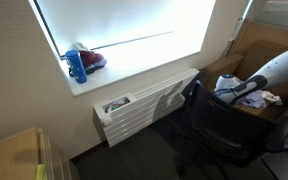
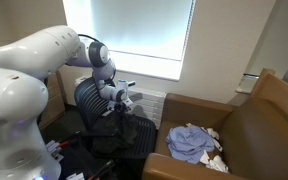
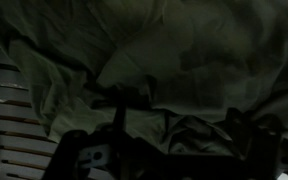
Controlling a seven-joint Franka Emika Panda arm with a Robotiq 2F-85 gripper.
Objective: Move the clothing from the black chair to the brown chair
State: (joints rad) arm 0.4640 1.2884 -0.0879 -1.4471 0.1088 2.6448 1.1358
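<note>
Pale-blue clothing [image 2: 192, 142] lies heaped on the brown chair [image 2: 274, 110], seemingly where the task wants it. The gripper [image 2: 125, 97] hovers over the black chair [image 2: 92, 105], perhaps for the crumpled fabric [image 3: 154, 70] close below. The dark wrist view hides whether the jaws are spread.

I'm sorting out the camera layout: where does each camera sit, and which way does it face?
Exterior view: high, looking down at radiator and black chair; arm enters right.
Exterior view: beside the robot, facing brown chair; arm fills left.
Wrist view: close over dark fabric; pincer barely visible.
Both exterior views share the black chair.
</note>
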